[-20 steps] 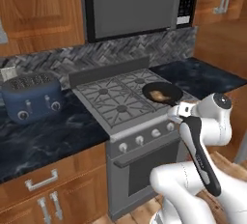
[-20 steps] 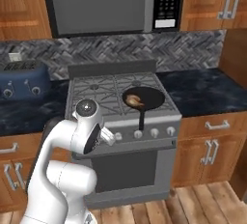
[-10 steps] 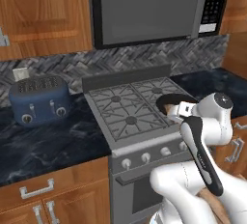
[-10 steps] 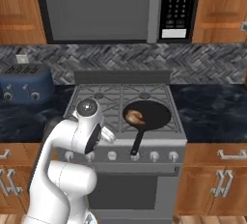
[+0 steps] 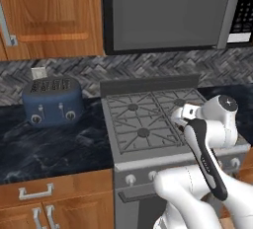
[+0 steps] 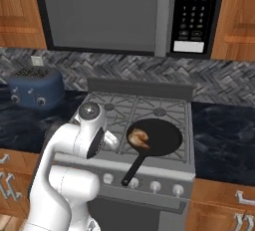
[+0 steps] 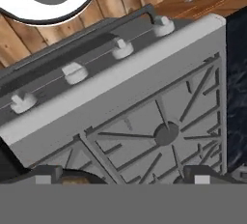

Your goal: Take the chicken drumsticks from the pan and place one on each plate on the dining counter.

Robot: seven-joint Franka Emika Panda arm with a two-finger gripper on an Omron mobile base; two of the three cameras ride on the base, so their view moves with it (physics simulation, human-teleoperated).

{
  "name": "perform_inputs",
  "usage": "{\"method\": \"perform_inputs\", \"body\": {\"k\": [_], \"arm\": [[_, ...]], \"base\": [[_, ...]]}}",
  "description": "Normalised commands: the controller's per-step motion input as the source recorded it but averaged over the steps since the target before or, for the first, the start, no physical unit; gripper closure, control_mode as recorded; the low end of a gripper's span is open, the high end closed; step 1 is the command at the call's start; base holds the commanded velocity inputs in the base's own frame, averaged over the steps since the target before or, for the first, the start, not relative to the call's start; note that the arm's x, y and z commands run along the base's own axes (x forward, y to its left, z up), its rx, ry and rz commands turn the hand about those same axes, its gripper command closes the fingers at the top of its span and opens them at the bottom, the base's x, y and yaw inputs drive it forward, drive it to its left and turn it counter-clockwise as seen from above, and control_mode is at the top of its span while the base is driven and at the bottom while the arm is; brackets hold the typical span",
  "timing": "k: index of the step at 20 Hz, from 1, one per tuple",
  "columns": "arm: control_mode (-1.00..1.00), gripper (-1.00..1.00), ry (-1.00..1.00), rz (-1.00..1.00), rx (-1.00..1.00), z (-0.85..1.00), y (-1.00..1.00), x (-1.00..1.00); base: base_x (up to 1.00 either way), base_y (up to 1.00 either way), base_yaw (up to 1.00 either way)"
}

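Drumsticks [image 6: 138, 138] sit at the left side of the black pan [image 6: 162, 136] on the stove's [image 6: 149, 113] front right burner; I make out one golden lump clearly, a second not for sure. Likely light, stiff, a bit greasy, so pinch across the thick meaty end, not the taper. Left to right in the right base view: toaster [image 6: 35, 86], white arm, drumsticks, pan. Gripper [image 7: 120, 178] hangs released, jaws wide, holding nothing, over the front grate just left of the pan, near the meat but apart. Needs a short reach right and down.
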Motion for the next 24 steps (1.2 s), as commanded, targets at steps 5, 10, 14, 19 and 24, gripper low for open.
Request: {"method": "perform_inputs", "body": {"k": [5,10,14,19,24], "arm": [[1.00,-1.00,0.00,0.00,0.00,0.00,0.00,0.00],[-1.00,-1.00,0.00,0.01,-0.09,-0.07,-0.16,-0.02],[-1.00,-1.00,0.00,-0.07,-0.29,-0.06,-0.26,-0.39],[-1.00,-1.00,0.00,-0.03,-0.28,0.00,-0.55,-0.11],[-1.00,-1.00,0.00,0.12,0.03,-0.11,-0.93,-0.19]], "base": [[0.50,-0.22,0.20],[0.14,-0.05,0.07],[0.00,0.00,0.00],[0.00,0.00,0.00],[0.00,0.00,0.00]]}}
